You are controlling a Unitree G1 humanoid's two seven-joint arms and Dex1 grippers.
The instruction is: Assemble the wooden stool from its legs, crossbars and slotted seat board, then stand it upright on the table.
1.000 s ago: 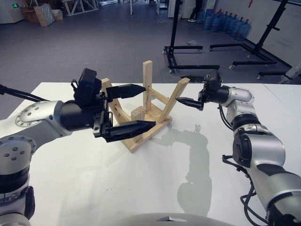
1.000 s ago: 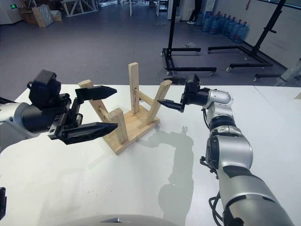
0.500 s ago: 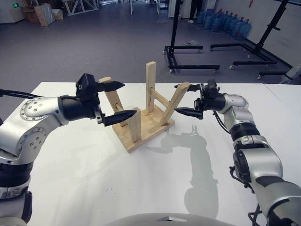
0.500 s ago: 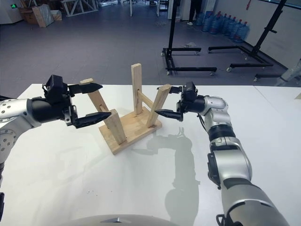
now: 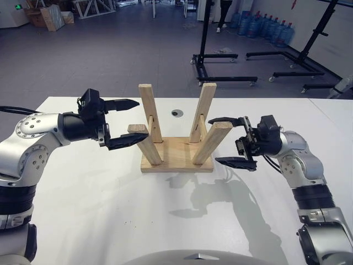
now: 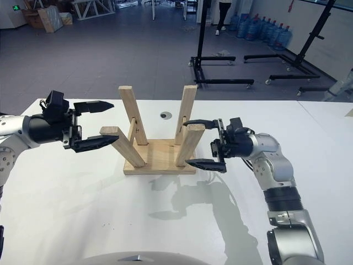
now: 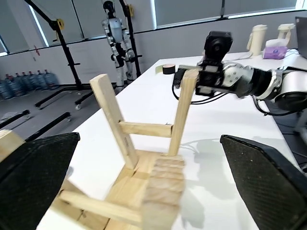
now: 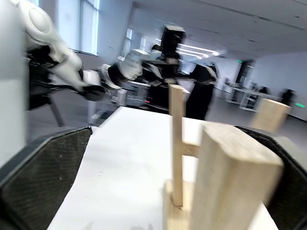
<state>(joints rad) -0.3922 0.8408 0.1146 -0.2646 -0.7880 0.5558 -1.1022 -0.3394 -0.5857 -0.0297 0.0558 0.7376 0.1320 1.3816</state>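
My left end effector (image 5: 140,118) is wide open and has hold of nothing. One finger is on the far side and one on the near side of the top of the near-left leg (image 5: 144,144). The nearer finger stands clear of the wood.

The stool (image 5: 176,157) sits upside down at mid surface (image 5: 110,215), with its seat board (image 5: 174,163) flat on the top and four legs pointing up and splaying outward. The left wrist view shows a crossbar (image 7: 144,128) joining two of the legs partway up.

To the right, the near-right leg (image 5: 214,142) stands between the spread fingers of my right end effector (image 5: 213,140). That one is also fully open and carries nothing.

The stool looks put together, so I judge that turning it onto its feet is what remains.

The wood should be stiff and fairly light, with a dry grain that grips well. The weak spots are probably the joints, so prying at a leg tip could work a leg loose or rack the frame.

I would close on both near legs low down, close to the seat board, or pinch the board's edges. Then I would turn it over with both arms together, so neither side twists ahead of the other.
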